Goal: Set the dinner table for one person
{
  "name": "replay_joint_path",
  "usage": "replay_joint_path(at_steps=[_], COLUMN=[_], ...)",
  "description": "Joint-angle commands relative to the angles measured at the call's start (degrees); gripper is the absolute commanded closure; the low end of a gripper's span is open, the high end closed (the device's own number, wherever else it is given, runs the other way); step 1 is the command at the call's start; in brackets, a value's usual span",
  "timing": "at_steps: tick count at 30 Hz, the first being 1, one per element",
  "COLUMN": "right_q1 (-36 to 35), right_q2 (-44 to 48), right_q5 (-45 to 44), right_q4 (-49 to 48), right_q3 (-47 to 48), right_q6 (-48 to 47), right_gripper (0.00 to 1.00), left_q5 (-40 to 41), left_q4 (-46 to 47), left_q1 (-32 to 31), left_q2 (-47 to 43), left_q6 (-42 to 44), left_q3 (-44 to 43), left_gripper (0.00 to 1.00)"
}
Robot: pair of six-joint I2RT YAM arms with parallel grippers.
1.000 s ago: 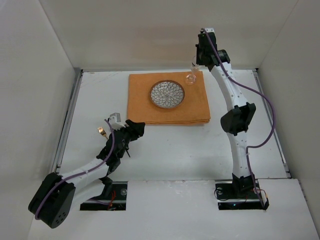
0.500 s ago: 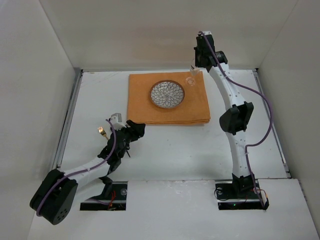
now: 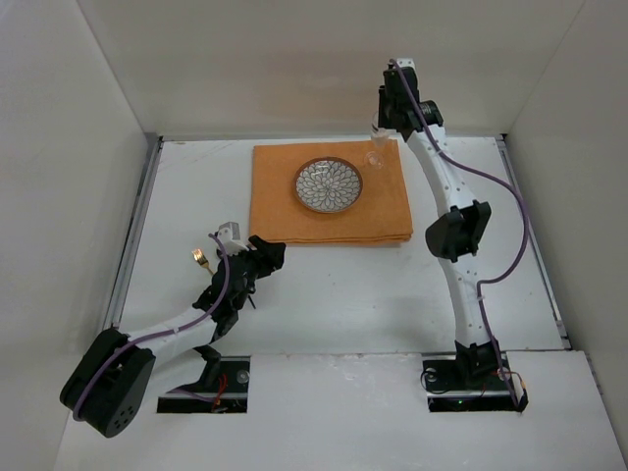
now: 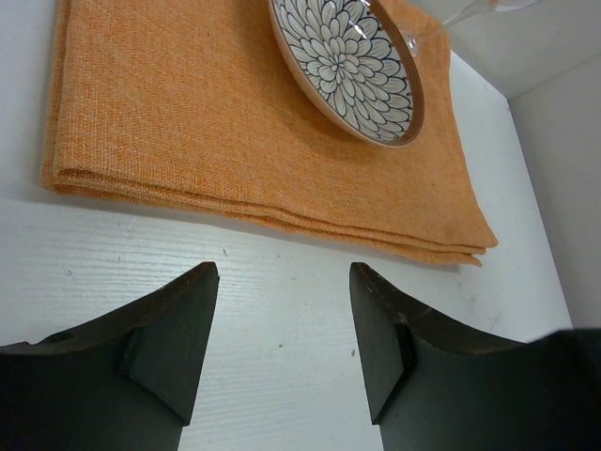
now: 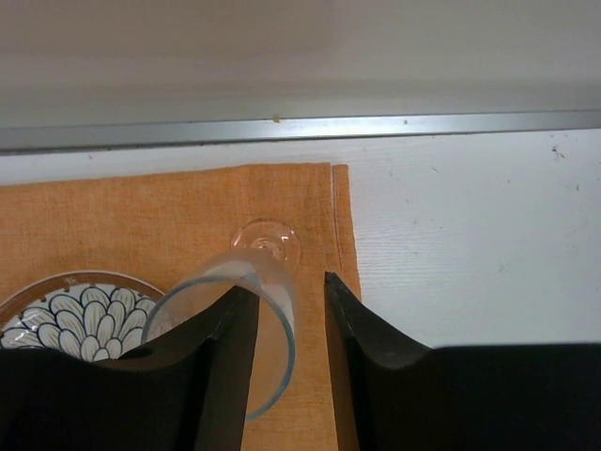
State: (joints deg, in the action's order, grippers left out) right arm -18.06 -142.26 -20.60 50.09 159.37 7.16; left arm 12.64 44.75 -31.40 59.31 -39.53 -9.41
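Observation:
A clear stemmed glass stands on the far right corner of the orange placemat, beside the patterned plate. My right gripper hangs just above it, open. In the right wrist view the rim of the glass runs between the jaws of the gripper, close to the left finger, with a gap to the right finger. My left gripper is open and empty over the white dinner table. In its own view, the left gripper faces the placemat's near edge.
A small gold-coloured object lies on the table to the left of my left wrist. A metal rail and the white back wall run just beyond the placemat. White side walls close in the table on both sides.
My right gripper's jaws have parted from the glass rim, and the glass stands on the placemat. The right wrist has shifted slightly. The left arm has barely moved.

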Motion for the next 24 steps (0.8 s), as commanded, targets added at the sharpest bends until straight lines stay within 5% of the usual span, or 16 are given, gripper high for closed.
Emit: replay_joint_path(at_steps=[1, 24], right_q1=[-0.1, 0.8], right_q2=[0.6, 8.7], right_q5=[-1.2, 1.3], right_q4=[-0.4, -3.6], right_q3=[4.0, 3.8], right_q6=[0.9, 2.3], right_gripper=[0.6, 0.45], left_q5=[0.5, 2.9], left_q4=[3.9, 3.1], left_q1=[0.3, -0.5], left_q2=[-0.1, 0.5], left_q6=[-0.1, 1.3], left_q3=[-1.1, -1.8], left_gripper=[0.44, 0.44])
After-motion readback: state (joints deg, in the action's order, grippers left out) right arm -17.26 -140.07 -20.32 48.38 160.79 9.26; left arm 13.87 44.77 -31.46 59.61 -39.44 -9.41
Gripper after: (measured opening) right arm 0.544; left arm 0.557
